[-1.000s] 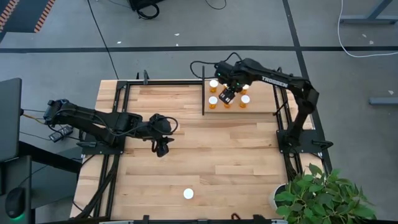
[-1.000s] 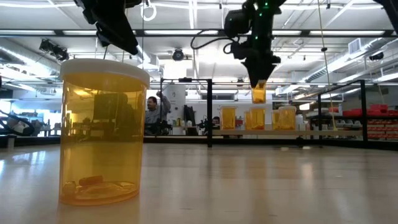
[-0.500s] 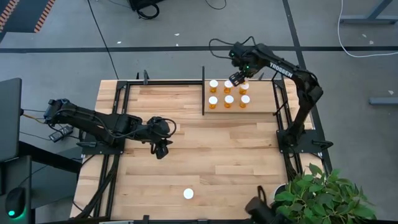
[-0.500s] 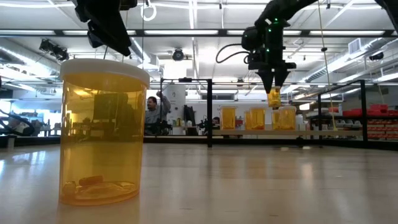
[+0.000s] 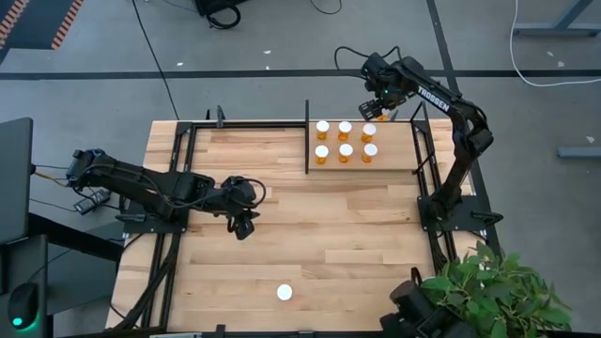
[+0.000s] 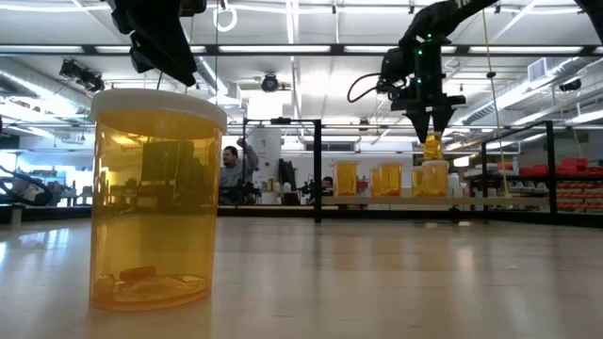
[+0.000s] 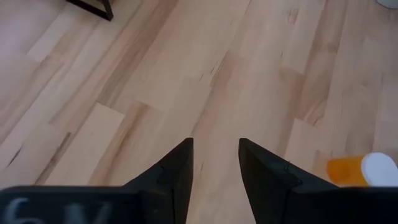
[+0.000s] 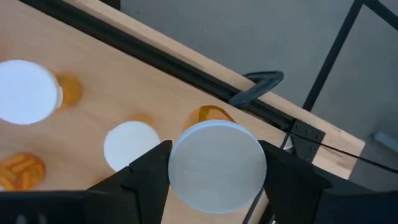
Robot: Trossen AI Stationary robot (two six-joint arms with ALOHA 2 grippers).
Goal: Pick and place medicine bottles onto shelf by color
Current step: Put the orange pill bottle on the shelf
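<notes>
The shelf (image 5: 394, 143) is a pale panel at the table's far right, and several orange bottles with white caps (image 5: 346, 149) stand on it in rows. My right gripper (image 5: 374, 120) is over the shelf's far right corner, shut on one more bottle (image 6: 432, 147), which is lifted above the standing ones. My left gripper (image 5: 246, 222) hovers open and empty over the table's left middle. Another bottle (image 5: 285, 293) stands upright near the table's front edge and fills the low view's left (image 6: 155, 198). My right gripper pinches the bottle at its capped top (image 8: 180, 168) between its two fingers, one on each side. The fingers come from above, pointing down. The bottle hangs upright below the fingertips, clear of the shelf and above a standing bottle (image 6: 433, 179).
A black upright bar (image 5: 307, 141) marks the shelf's left end, and a black clamp (image 8: 261, 82) sits on its far edge. A potted plant (image 5: 488, 291) stands off the table's front right corner. A person (image 6: 226, 169) shows far off in the room behind.
My right gripper has carried its bottle from over the shelf's middle toward the table's far right corner. It has kept the bottle upright and clear of the standing bottles, and it has stayed shut on it.
</notes>
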